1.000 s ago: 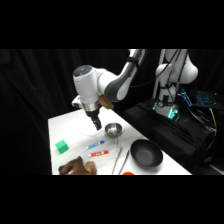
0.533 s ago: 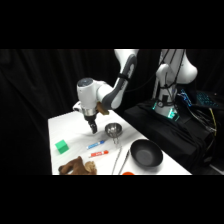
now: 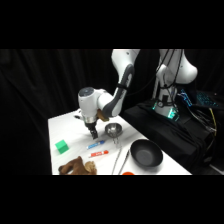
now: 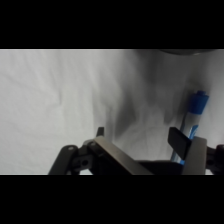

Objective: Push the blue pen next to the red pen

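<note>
A: Status of the white arm's black two-finger gripper (image 3: 93,134)?

B: Low over the white table (image 3: 65,126), just behind the short blue-and-white pen (image 3: 96,145). Fingers stand apart, gripping nothing.

A: Where is the target?

B: The short red-and-white pen (image 3: 99,153) lies just in front of the blue one, parallel, near but apart.

A: Current step?

B: Approach, apparently. Next: contact the blue pen's far side, push toward red.

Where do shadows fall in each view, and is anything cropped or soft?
Wrist view: a dark shadow lies on the white table ahead of the pincer; the blue pen looks soft, partly hidden by a finger. Side view: black surroundings; the arm's upper part is cropped.
</note>
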